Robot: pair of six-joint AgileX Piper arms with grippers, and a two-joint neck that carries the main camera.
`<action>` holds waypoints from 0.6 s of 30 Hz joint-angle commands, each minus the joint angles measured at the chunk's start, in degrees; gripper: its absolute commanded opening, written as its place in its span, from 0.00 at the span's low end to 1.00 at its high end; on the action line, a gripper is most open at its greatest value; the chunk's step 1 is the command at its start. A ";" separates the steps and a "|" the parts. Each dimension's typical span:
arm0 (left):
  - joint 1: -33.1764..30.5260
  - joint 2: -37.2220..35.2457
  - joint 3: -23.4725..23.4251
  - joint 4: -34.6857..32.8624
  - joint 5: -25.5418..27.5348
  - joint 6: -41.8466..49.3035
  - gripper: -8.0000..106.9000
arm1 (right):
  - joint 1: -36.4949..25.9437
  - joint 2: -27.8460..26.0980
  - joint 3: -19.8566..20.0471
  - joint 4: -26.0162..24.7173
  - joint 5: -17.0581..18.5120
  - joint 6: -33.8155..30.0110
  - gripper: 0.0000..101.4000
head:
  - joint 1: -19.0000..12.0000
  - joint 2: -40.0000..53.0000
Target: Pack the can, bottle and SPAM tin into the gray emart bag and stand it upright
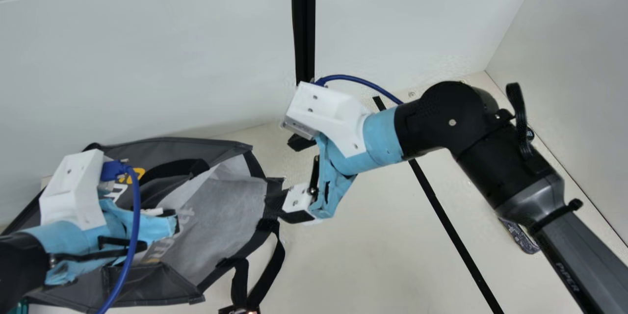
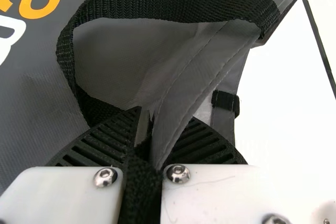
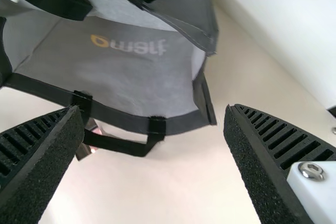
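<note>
The soft fabric emart bag (image 1: 220, 216) is charcoal gray on some panels and paler, cloudy gray on another, edged in black, with black woven webbing handles (image 2: 173, 2) and printed lettering (image 2: 41, 13) in orange-yellow and white. The flat cream desk (image 1: 368, 265) has a straight black stripe (image 1: 455, 235). Both jointed arms (image 1: 515, 176) are black, with light blue wrapping (image 1: 382, 140), white mounts (image 1: 333, 117), deep blue cables (image 1: 135, 225) and black jaws patterned in parallel ribs.

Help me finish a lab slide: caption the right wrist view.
Right gripper, fingers spread, at the gaping gray emart bag with black strap, over the cream table.
</note>
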 commanded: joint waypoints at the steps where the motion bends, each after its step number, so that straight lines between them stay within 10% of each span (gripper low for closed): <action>1: 0.00 0.00 0.00 0.00 0.00 0.00 0.00 | -0.60 -0.33 -0.20 -0.32 0.09 0.05 0.94 | -1.30 -0.05; 18: 0.00 0.00 0.00 0.00 0.00 0.00 0.00 | -6.65 -4.41 -0.43 -4.77 2.23 0.96 0.94 | -1.30 -0.05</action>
